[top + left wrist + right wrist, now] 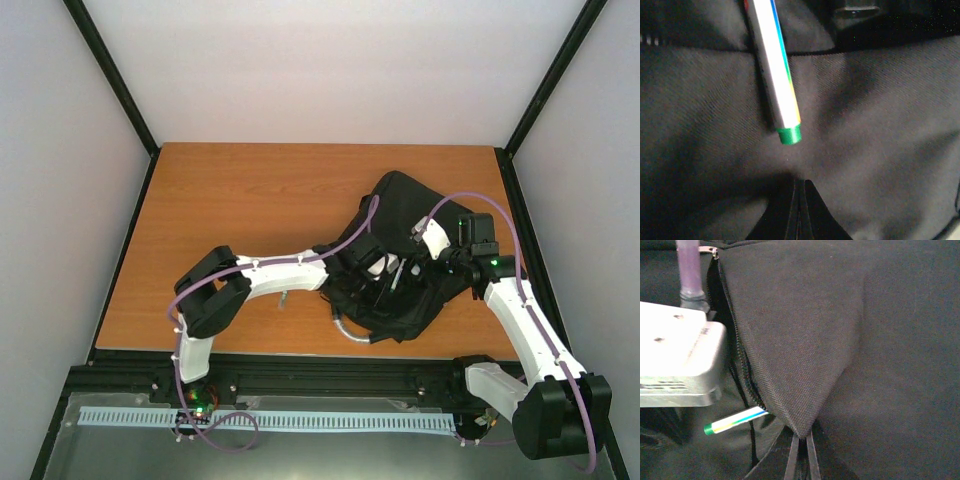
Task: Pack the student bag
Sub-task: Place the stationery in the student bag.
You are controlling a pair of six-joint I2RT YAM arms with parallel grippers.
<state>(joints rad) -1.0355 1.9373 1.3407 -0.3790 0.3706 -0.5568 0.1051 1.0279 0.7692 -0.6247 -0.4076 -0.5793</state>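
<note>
The student bag (405, 215), a black fabric backpack, lies at the right of the wooden table. My right gripper (801, 436) is shut on a fold of the bag's fabric (800, 340) beside an open zip, holding the flap lifted. A white pen (775, 70) with coloured stripes and a green end pokes out of the pocket opening; it also shows in the right wrist view (735, 421). My left gripper (800, 192) is shut and empty, just short of the pen's green end, over the bag's fabric (880, 125). Its white body shows in the right wrist view (675, 365).
The bag's curved grey handle (347, 330) lies on the table toward the near edge. Bare wooden table (230, 200) stretches left of the bag. Black frame posts stand at the table's corners.
</note>
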